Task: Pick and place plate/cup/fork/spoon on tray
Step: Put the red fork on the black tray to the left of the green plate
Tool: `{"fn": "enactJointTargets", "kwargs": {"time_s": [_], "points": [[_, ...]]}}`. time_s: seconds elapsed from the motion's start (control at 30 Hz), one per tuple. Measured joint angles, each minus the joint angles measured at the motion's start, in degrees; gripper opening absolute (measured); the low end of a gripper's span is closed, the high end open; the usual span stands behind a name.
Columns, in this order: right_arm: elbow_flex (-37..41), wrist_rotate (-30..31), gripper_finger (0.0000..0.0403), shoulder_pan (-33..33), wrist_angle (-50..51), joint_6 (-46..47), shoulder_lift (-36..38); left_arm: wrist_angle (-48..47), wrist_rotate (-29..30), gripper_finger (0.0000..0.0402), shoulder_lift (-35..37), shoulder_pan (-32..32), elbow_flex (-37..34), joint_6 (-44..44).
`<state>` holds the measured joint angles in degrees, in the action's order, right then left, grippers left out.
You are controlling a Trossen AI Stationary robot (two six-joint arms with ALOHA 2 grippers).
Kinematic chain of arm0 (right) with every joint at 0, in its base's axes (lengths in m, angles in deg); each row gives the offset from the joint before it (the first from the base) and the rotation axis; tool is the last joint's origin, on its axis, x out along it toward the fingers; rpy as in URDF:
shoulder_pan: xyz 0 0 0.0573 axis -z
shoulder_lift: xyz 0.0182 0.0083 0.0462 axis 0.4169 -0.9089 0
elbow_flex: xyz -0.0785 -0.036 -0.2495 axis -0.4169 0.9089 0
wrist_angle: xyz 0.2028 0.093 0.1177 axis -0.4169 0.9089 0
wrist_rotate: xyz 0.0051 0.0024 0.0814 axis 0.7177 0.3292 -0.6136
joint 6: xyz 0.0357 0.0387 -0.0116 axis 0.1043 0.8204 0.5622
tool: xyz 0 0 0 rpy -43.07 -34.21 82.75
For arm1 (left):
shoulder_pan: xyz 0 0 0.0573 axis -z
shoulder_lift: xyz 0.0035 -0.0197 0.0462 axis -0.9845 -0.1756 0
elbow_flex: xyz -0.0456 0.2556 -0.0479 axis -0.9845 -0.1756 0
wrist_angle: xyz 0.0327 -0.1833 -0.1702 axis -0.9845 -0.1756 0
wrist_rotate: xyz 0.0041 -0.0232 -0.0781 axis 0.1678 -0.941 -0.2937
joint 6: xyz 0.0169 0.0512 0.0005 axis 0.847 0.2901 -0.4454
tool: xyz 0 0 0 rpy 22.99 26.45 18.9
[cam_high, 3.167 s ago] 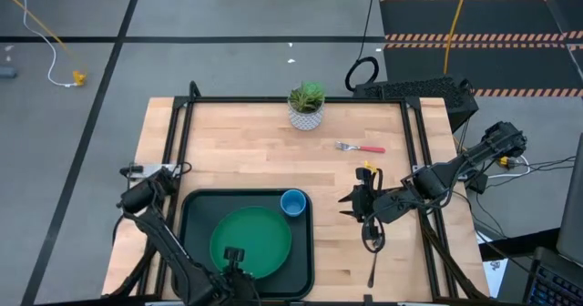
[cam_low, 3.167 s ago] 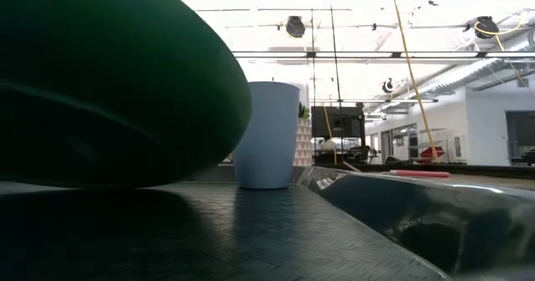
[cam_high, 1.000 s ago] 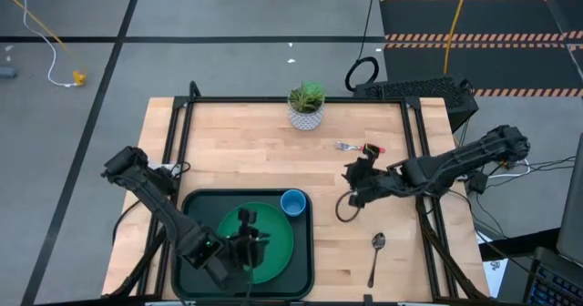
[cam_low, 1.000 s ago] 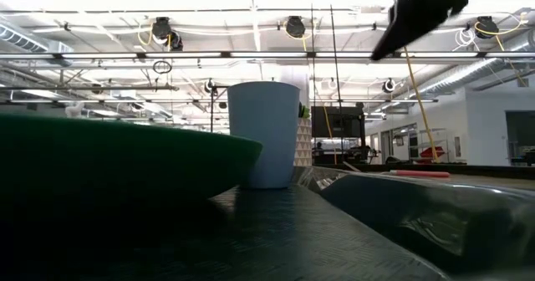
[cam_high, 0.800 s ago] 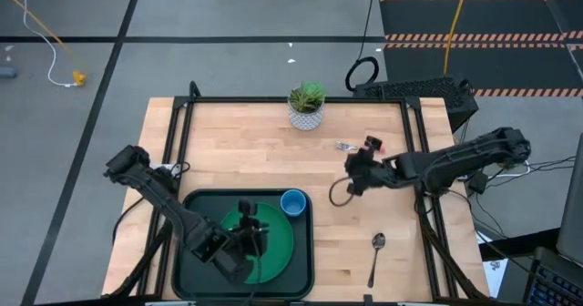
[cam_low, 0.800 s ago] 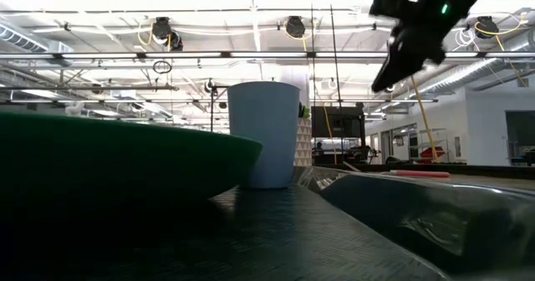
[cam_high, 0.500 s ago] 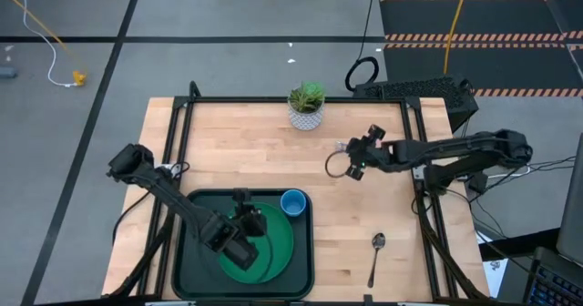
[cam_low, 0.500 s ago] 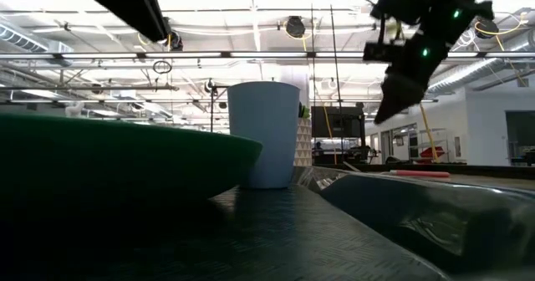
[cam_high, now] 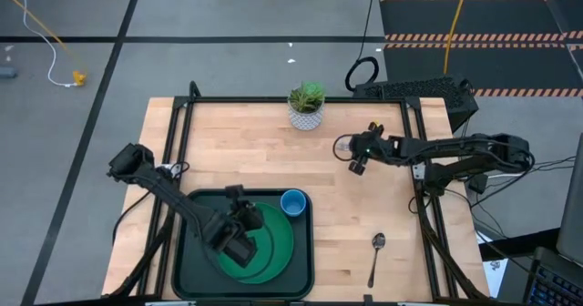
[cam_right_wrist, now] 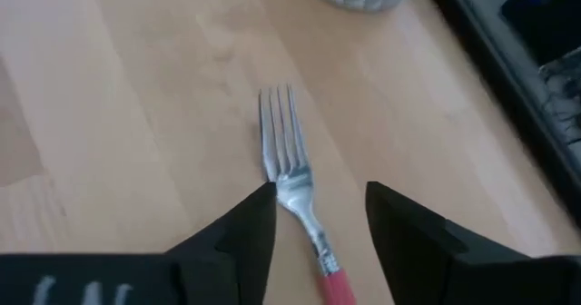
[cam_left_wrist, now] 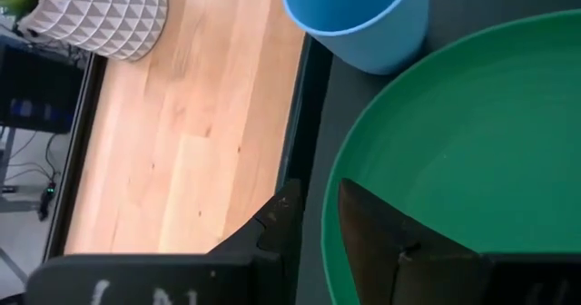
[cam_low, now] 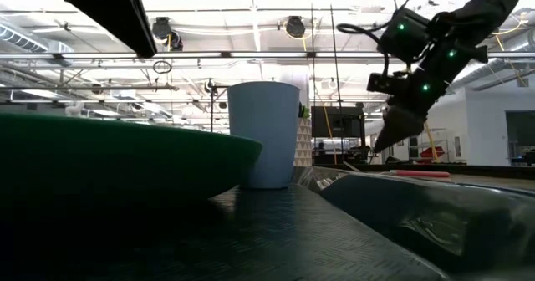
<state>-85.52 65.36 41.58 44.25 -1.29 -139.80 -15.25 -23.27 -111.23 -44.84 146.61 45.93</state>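
I have the right gripper (cam_high: pixel 353 167) right of centre in the overhead frame, its two fingers (cam_right_wrist: pixel 238 225) spread apart and holding nothing. Through its wrist camera I see the fork (cam_right_wrist: pixel 292 185) lying flat on the wood between the fingertips, tines pointing away from the gripper, the red handle running back under it. From table height the gripper hangs in the upper right of the frame (cam_low: pixel 393 135), above the table surface.

My left gripper (cam_high: pixel 239 238) sits lower left of centre in the overhead frame, above the plate (cam_high: pixel 264 248). Its fingers (cam_left_wrist: pixel 368 223) stand only narrowly apart with nothing between them, over the plate's rim.

The plate lies flat in the tray (cam_high: pixel 191 270), which fills the lower left of the table (cam_high: pixel 237 151). The cup (cam_high: pixel 293 202) stands upright in the tray's upper right corner, just beside the plate. The spoon (cam_high: pixel 374 257) lies on the bare wood at the lower right, well apart from the tray. A potted plant (cam_high: pixel 306 105) stands at the top centre of the table.
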Motion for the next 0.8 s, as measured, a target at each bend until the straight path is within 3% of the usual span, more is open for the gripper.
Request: {"fn": "enactJointTargets", "kwargs": {"time_s": [0.3, 0.57, 0.8], "points": [[7.04, -1.49, 0.0214, 4.26, -9.22, -0.64, 0.0, 0.04, -0.02, 0.0079, 0.0, 0.29, 0.0, -0.02], [12.06, -1.59, 0.0205, 7.16, -12.19, -0.16, 0.0, 0.12, -0.01, 0.0079, 0.0, 0.29, 0.0, 0.56], [13.06, -5.77, 0.0176, 8.92, -14.02, -0.29, 0.05, 0.2, 0.0, 0.0079, 0.0, 0.18, 0.0, 0.94]]}}
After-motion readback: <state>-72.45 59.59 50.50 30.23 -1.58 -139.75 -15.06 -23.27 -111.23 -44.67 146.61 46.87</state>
